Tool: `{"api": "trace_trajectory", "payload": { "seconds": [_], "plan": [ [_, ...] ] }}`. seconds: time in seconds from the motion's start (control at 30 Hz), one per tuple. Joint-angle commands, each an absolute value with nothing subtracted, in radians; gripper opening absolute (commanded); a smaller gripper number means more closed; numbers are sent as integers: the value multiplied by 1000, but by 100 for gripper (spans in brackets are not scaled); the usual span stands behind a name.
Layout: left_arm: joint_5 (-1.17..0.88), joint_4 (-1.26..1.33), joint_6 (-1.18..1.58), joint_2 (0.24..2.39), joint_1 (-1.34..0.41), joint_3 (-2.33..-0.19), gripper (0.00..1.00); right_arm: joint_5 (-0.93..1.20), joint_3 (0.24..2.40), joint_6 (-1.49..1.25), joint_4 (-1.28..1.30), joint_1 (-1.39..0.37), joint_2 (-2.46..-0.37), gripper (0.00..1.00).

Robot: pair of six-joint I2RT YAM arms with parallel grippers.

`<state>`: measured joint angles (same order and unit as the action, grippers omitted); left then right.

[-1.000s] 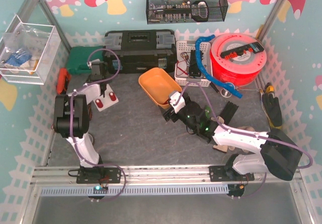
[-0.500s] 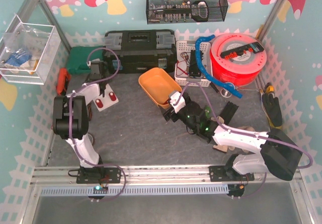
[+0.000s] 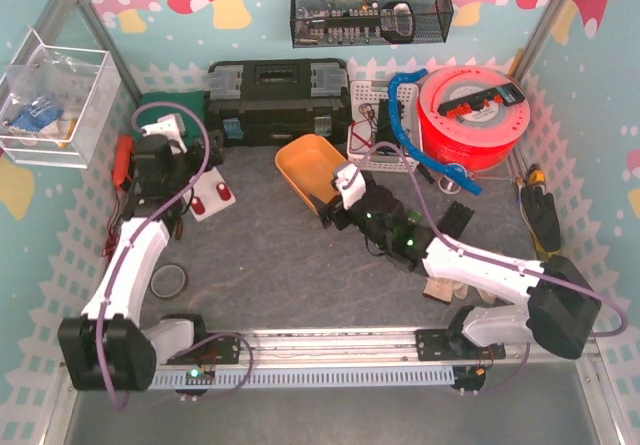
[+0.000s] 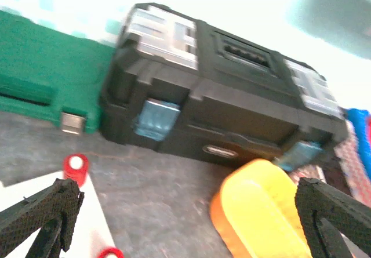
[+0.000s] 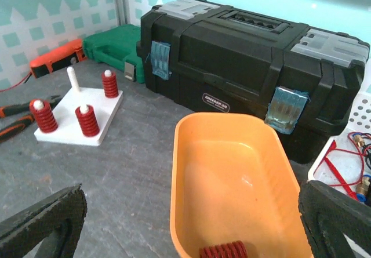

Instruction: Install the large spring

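Right wrist — right gripper (image 5: 191, 203) gapes wide over orange tray (image 5: 232, 165), red spring (image 5: 223, 251) lying inside.

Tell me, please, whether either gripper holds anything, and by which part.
Nothing is held: left gripper and right gripper are open and empty; the spring lies in the orange bin.
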<state>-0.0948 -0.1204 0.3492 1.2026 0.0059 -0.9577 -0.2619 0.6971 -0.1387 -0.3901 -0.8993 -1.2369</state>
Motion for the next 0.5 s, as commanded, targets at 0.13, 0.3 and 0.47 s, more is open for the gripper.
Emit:
{"api": "trace_trajectory", "payload": {
  "seconds": [0.13,0.3,0.47],
  "plan": [
    [-400,-158,364,1037,10,-760,99,-271,831,-199,-198,-833,-1372,95],
    [-521,-103,412,1006,1,-644,99,-238,861,-148,-163,-797,-1456,84],
    [-462,-183,446,937,0,-630,99,-154,902,-184,-97,-777,-1512,76]
  ]
}}
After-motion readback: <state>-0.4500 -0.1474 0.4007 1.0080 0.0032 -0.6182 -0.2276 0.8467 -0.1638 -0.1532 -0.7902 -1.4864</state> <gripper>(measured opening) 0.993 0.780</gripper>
